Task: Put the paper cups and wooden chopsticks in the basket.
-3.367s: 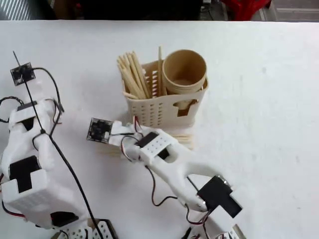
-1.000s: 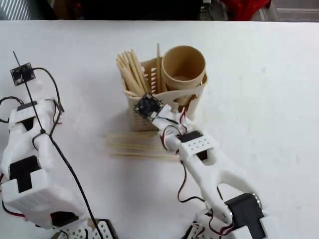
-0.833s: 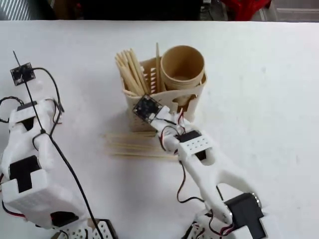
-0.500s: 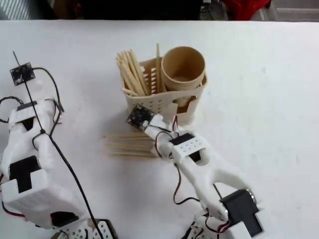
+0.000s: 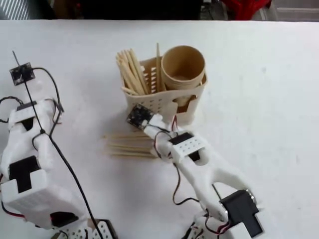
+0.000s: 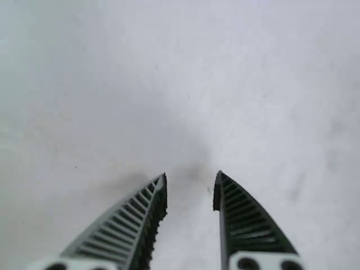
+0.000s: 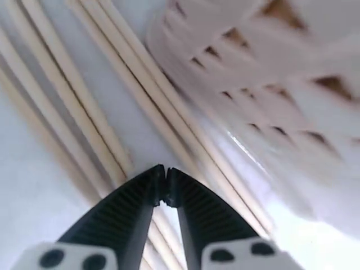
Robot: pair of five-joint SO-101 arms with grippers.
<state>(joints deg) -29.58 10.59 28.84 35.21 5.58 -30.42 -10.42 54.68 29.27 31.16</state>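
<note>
Since a second ago my right arm has stayed still near the front wall of the basket [image 5: 160, 105], and my right gripper [image 7: 164, 190] now hangs with its fingers pressed together, pinching nothing, over the loose wooden chopsticks [image 5: 127, 144] lying on the table [image 5: 259, 74] just in front of the basket. Paper cups [image 5: 183, 69] sit stacked inside the basket beside a standing bundle of chopsticks [image 5: 130, 73]. My left gripper [image 6: 189, 188] is spread over bare table, well apart from the basket.

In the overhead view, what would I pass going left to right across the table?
Left arm, upright chopsticks, paper cups; the last two stand in the basket.
</note>
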